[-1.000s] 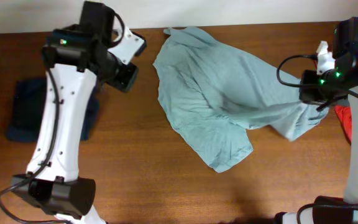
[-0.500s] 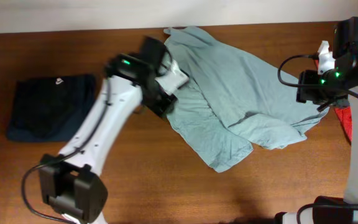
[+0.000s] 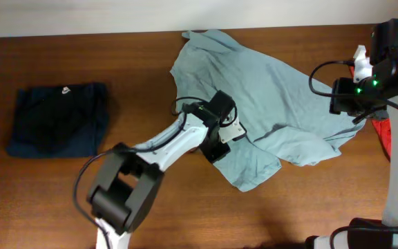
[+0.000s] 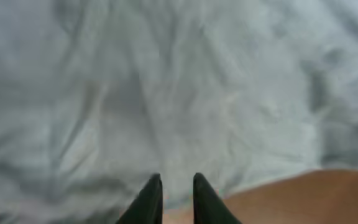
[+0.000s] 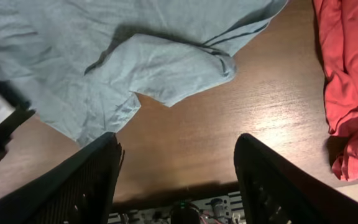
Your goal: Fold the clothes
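Observation:
The clothes lie on a brown table point(image 3: 302, 207). A pale grey-blue T-shirt point(image 3: 254, 90) is spread and rumpled from the back middle to the right. My left gripper point(image 3: 212, 149) hangs low over its lower-left hem. In the left wrist view the left gripper point(image 4: 174, 186) shows a narrow gap between its dark fingertips point(image 4: 149, 198), with the T-shirt point(image 4: 166, 93) just beyond and nothing seen between them. My right gripper point(image 5: 176, 177) stands partly open and empty above bare wood, short of the T-shirt's sleeve point(image 5: 179, 68). A folded dark navy garment point(image 3: 57, 119) lies at the left.
A red garment point(image 5: 347, 81) is bunched at the table's right edge, also visible under the right arm as the red garment point(image 3: 381, 131). The left arm point(image 3: 164, 149) stretches across the table's middle from the front. A pale wall runs along the back edge.
The left arm swung from the far left across to the T-shirt's lower-left hem. The right gripper opened and let go of the shirt's corner, which dropped flat.

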Tool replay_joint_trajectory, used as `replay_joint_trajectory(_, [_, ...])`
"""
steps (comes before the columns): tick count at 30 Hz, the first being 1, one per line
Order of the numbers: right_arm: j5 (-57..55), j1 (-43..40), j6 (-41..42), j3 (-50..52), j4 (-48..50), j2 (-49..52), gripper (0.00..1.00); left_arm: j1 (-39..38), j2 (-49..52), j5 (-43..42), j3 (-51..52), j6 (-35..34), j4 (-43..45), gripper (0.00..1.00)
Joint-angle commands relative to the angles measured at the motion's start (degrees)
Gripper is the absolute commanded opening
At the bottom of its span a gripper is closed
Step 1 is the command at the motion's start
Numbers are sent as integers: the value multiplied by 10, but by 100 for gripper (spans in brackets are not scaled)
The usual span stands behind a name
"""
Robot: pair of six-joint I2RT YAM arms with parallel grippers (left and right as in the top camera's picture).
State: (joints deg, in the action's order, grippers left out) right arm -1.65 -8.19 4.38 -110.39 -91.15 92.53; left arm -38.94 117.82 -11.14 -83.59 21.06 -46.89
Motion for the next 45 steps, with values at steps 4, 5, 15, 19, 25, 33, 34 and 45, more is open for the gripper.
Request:
replay_joint_trajectory(4, [-9,-1,5,2,0,-4,60,3,40,27,5,-22,-6,33])
replay_joint_trajectory(5, [-10,-1,5,2,-2,-4,60,13,40,71,3,-76,-30,31])
replay_joint_trajectory(15, [-9,-1,5,2,-4,-4,60,238,41,129,3,-279,-184,1])
replay_joint_trajectory(19, [-9,-1,5,2,1,-4,60,305,39,72,3,-228,-192,1])
replay_joint_trajectory(25, [-9,-1,5,2,5,-4,60,259,31,0,2,-126,-182,2])
replay_joint_trajectory(33, [-10,-1,5,2,5,-4,60,134,29,36,-6,-186,-143,8])
replay_joint_trajectory(34, [-10,-1,5,2,5,-4,60,132,29,25,-7,-196,-143,8])
replay_joint_trajectory(45, [-10,-1,5,2,9,-4,60,111,-1,-12,-45,-243,-103,76])
